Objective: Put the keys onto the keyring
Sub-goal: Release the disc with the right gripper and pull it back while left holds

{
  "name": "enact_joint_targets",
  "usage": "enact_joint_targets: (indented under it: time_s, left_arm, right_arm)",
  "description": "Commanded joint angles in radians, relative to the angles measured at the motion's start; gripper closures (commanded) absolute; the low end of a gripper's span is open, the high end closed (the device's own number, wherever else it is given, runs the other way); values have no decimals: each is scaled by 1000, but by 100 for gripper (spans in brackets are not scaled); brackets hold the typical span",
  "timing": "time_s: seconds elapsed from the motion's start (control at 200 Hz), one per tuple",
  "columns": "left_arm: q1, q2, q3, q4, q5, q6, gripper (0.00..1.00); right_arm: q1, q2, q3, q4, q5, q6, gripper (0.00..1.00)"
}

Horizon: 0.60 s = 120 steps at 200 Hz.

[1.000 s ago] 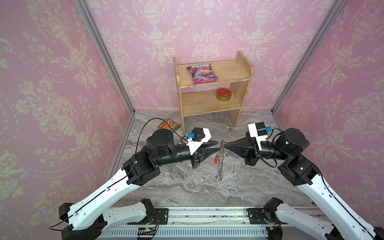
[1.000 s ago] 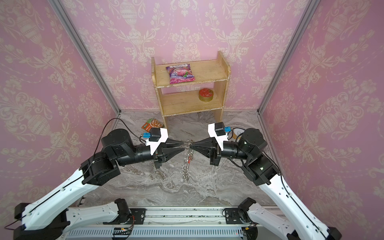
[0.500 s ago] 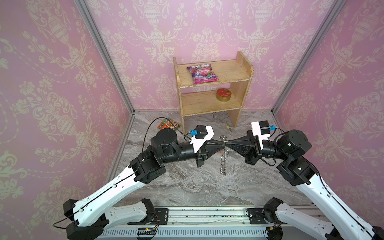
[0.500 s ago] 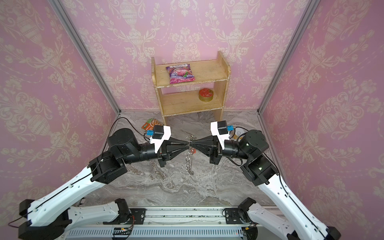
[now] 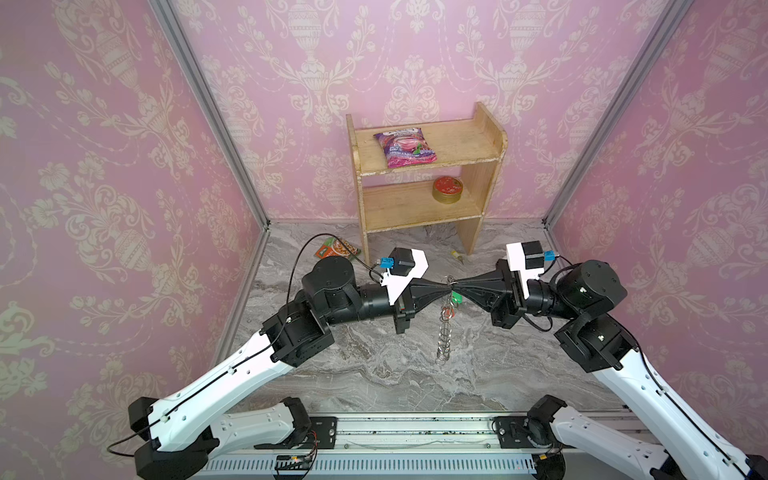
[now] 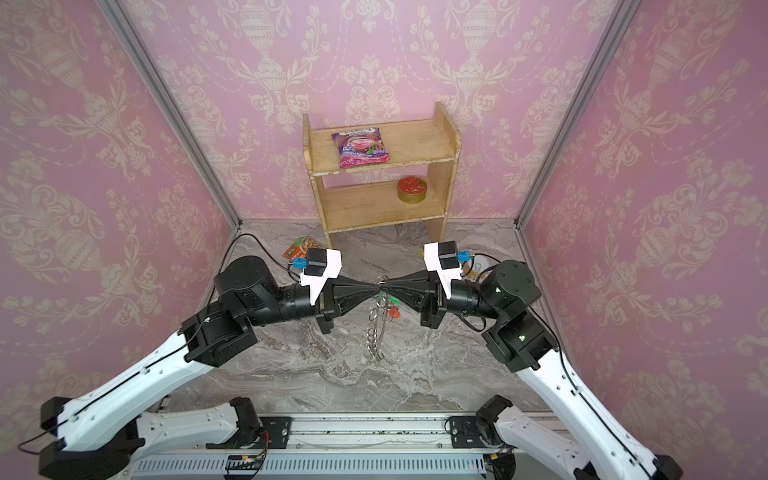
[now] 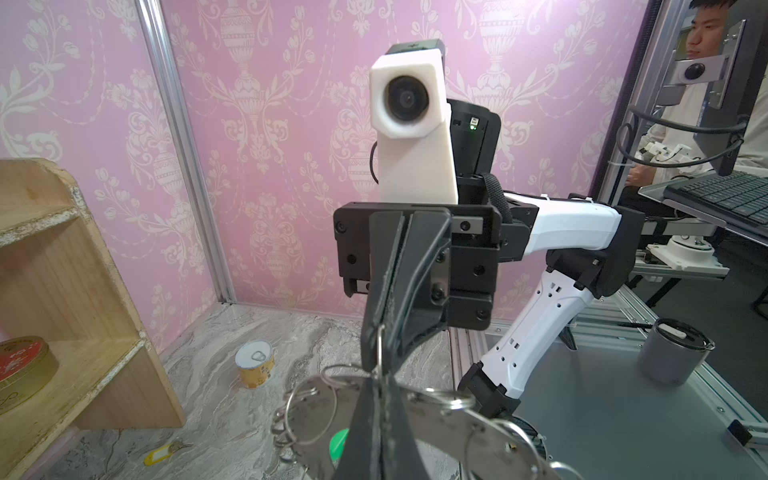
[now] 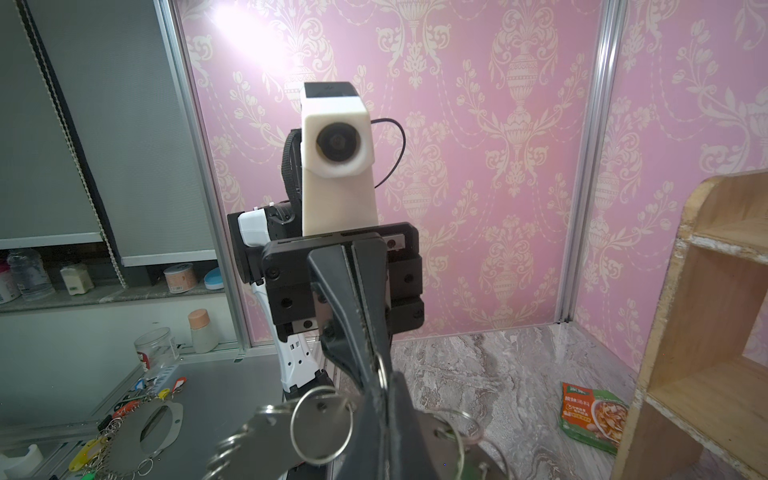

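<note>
Keyring point(image 5: 443, 332) hangs edge-on over the middle of the table point(image 5: 374, 374). Left gripper point(image 5: 444, 286) and right gripper point(image 5: 456, 286) meet tip to tip, both jaws fully closed on its top rim. Green-tag key point(image 5: 456, 297) looks hung already. Yellow-tag key point(image 7: 163, 452) lies near the far edge. Release one side only once the other grip is firm.

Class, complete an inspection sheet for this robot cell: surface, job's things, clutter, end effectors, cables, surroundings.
Surface: grey marbled tabletop.
Job's things: keyring hangs edge-on in the air; green-tagged key and red-tagged key hang at it; yellow-tagged key lies by the shelf.
Clutter: snack bag and red-lidded tin on the shelf; packet and can on the tabletop.
End effectors: left end effector and right end effector both shut on the keyring's top, tip to tip.
Cables: black cable arcs behind the left arm.
Surroundings: pink patterned walls; person seated outside.
</note>
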Motion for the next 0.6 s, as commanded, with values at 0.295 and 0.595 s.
enact_joint_targets:
  time_s: [0.295, 0.595]
  left_arm:
    - [-7, -56, -47, -32, -50, 89, 100]
    - [-8, -114, -71, -169, -36, 195, 100]
  right_arm:
    - [23, -18, 82, -404, 39, -193, 63]
    - [23, -76, 148, -697, 123, -285, 45]
